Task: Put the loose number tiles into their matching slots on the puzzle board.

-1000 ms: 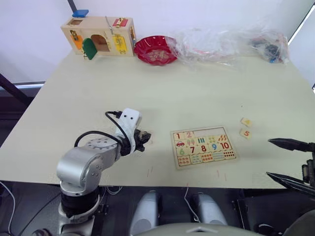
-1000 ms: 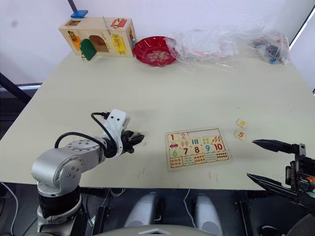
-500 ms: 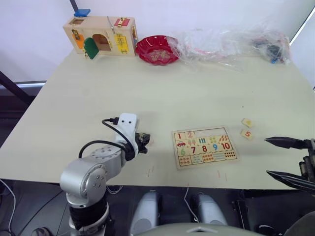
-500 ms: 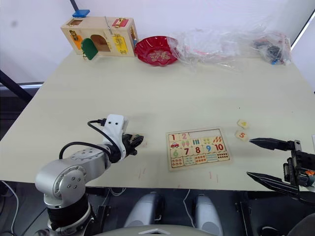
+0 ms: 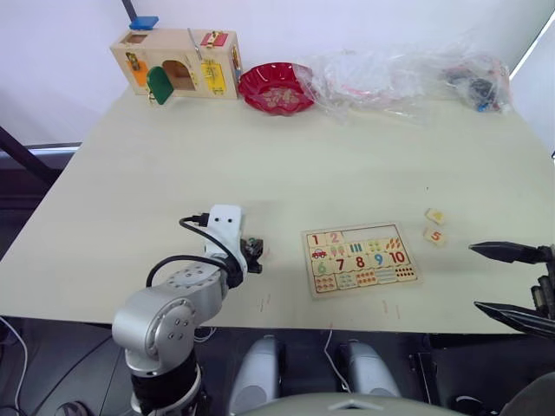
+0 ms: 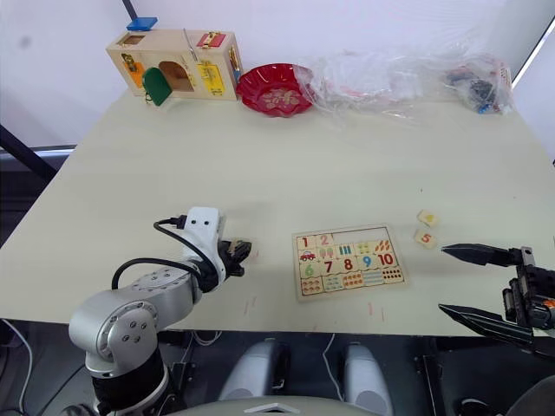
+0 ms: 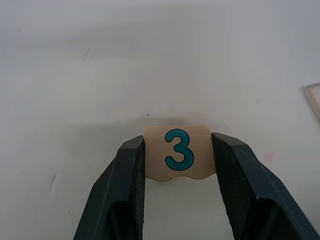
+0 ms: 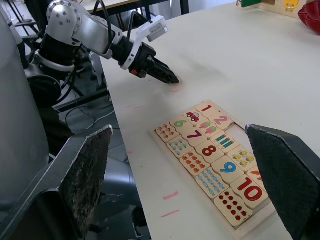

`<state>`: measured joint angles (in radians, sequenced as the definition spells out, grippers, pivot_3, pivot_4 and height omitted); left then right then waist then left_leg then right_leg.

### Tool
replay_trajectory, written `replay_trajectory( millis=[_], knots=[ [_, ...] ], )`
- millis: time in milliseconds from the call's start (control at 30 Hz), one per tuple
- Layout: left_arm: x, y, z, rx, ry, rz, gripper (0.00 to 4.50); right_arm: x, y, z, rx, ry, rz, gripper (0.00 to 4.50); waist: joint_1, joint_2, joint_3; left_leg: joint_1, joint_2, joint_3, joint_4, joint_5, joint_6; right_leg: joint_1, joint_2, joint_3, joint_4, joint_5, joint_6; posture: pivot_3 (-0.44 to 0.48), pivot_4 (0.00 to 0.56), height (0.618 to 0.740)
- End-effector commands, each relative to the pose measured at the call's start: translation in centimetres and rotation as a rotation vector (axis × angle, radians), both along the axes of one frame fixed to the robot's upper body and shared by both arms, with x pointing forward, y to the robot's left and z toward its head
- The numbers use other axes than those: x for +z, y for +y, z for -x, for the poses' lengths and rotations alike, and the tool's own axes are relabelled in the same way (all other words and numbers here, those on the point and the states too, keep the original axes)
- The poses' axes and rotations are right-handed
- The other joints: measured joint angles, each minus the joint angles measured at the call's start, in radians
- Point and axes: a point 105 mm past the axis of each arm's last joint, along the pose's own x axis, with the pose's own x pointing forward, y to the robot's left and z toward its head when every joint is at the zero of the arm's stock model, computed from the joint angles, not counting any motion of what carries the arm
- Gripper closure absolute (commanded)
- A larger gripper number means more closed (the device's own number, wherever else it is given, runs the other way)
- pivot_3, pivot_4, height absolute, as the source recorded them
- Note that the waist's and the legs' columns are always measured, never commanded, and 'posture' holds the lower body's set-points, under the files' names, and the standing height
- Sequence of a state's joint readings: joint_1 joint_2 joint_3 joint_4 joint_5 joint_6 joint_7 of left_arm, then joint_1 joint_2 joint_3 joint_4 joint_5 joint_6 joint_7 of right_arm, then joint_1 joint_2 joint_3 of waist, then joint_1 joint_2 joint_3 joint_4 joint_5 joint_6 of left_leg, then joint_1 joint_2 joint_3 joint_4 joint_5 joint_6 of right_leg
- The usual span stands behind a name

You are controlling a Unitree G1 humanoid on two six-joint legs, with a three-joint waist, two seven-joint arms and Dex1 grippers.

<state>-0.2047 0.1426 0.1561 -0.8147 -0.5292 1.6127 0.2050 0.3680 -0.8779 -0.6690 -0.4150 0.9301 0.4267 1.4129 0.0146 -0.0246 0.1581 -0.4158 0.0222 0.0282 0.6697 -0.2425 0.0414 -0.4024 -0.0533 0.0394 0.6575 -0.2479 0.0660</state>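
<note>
With our left gripper pinching tile 3 and the right gripper spread empty, we should square it over the board slot beside 2.

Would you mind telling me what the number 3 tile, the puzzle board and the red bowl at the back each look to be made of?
The number 3 tile, held between the left gripper's fingers, looks like pale, smooth wood with a printed teal digit. The puzzle board appears to be the same pale wood, matte, with coloured prints. The red bowl looks like glossy plastic or glass, judging by its shine; I can't tell which.
</note>
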Motion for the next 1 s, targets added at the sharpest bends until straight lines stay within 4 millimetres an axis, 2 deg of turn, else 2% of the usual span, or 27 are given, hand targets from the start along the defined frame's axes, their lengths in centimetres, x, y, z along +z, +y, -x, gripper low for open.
replay_trajectory(
  millis=[33,200,233,367,400,500,667,867,900,1000],
  knots=[
    [0.7,-0.4,0.3,-0.017,-0.034,0.012,3.01,0.8,0.1,0.2,0.015,-0.032,0.004,0.0,0.0,0.0,0.0,0.0,0.0,0.0,0.0,0.0,0.0,0.0,0.0,0.0,0.0,0.0,0.0,0.0,0.15,0.74],
    [0.3,0.1,0.4,0.002,-0.018,-0.004,3.01,0.8,0.1,0.1,0.017,-0.033,0.005,0.0,0.0,0.0,0.0,0.0,0.0,0.0,0.0,0.0,0.0,0.0,0.0,0.0,0.0,0.0,0.0,0.0,0.15,0.74],
    [0.3,0.2,0.5,0.003,-0.016,-0.007,2.21,0.7,0.1,0.1,0.017,-0.033,0.005,0.0,0.0,0.0,0.0,0.0,0.0,0.0,0.0,0.0,0.0,0.0,0.0,0.0,0.0,0.0,0.0,0.0,0.15,0.74],
    [0.9,-0.5,0.7,-0.043,-0.041,0.032,0.28,0.8,0.1,0.1,0.017,-0.034,0.005,0.0,0.0,0.0,0.0,0.0,0.0,0.0,0.0,0.0,0.0,0.0,0.0,0.0,0.0,0.0,-0.001,0.0,0.15,0.74],
    [1.2,-0.7,0.8,-0.065,-0.05,0.053,0.13,0.7,0.0,0.1,0.016,-0.034,0.005,0.0,0.0,0.0,0.0,0.0,0.0,0.0,0.0,0.0,0.0,0.0,0.0,0.0,0.0,-0.001,-0.001,0.0,0.15,0.74],
    [2.2,-1.2,1.3,-0.15,-0.079,0.129,0.13,0.6,0.0,0.1,0.015,-0.031,0.004,0.0,-0.001,0.0,0.0,0.0,0.0,0.0,0.0,0.0,0.0,0.0,0.0,0.0,0.0,-0.002,-0.004,0.0,0.15,0.74],
    [4.7,-0.2,2.5,-0.371,-0.113,0.185,0.13,0.3,0.0,-0.1,0.006,-0.04,-0.009,0.0,-0.001,0.001,0.0,0.001,0.0,0.0,0.0,0.0,0.0,0.0,0.0,0.0,0.001,-0.002,-0.004,0.0,0.15,0.74],
    [7.9,2.1,5.0,-0.73,-0.076,0.189,0.13,-0.3,0.4,-0.1,-0.019,-0.07,-0.03,0.0,-0.002,0.0,0.0,0.0,0.0,-0.001,0.0,0.0,0.0,0.0,0.0,-0.002,0.0,-0.003,-0.004,0.0,0.15,0.74],
    [7.9,3.0,5.1,-0.769,-0.043,0.227,0.13,-0.4,0.6,-0.1,-0.022,-0.076,-0.035,0.0,-0.003,0.0,0.001,0.0,0.0,-0.001,0.0,0.0,0.0,0.0,0.0,-0.002,0.0,-0.003,-0.004,0.0,0.15,0.74],
    [7.4,5.1,5.1,-0.969,-0.031,0.169,0.13,-0.5,1.1,-0.1,-0.034,-0.095,-0.049,0.0,-0.002,0.005,0.002,0.001,0.001,0.002,-0.002,0.0,-0.001,-0.001,0.0,-0.002,-0.001,-0.003,-0.005,0.0,0.15,0.74]
  ],
)
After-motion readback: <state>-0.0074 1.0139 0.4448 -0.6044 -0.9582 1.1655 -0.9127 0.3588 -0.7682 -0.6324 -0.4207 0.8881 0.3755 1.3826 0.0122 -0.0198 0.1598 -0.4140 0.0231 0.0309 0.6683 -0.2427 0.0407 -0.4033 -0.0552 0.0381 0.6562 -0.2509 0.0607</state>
